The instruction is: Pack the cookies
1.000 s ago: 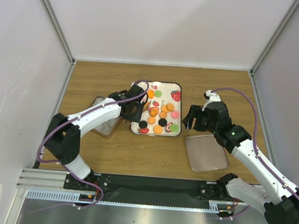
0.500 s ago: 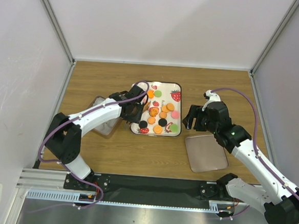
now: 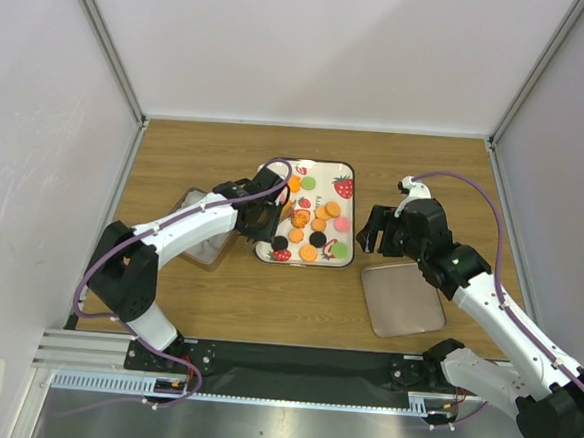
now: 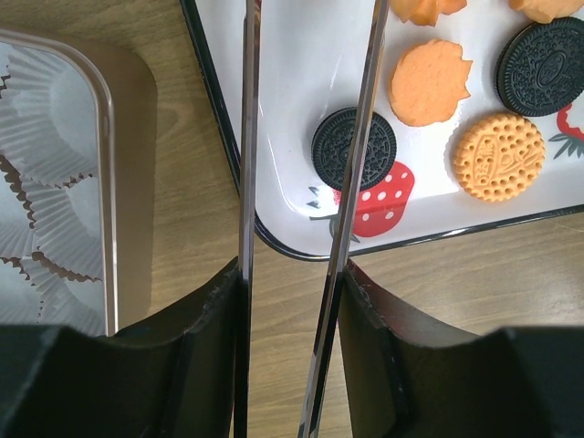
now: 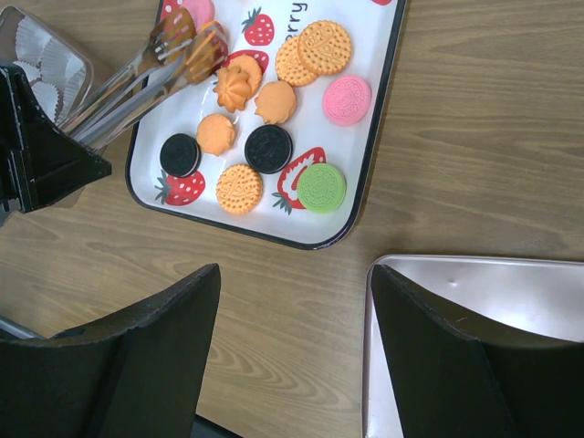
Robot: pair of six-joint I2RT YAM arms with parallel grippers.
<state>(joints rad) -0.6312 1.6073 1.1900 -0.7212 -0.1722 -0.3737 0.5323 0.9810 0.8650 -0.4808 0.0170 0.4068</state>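
Overhead, left tool clamps tongs stretched over the tray of cookies; right tool hovers, fingers apart, above the bench.

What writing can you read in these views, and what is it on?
"rry": printed on the tray, its start covered by the orange cookies.
Raised lettering on the black cookie: too small to read.
Stamp on the round orange cookie: too blurred to read.
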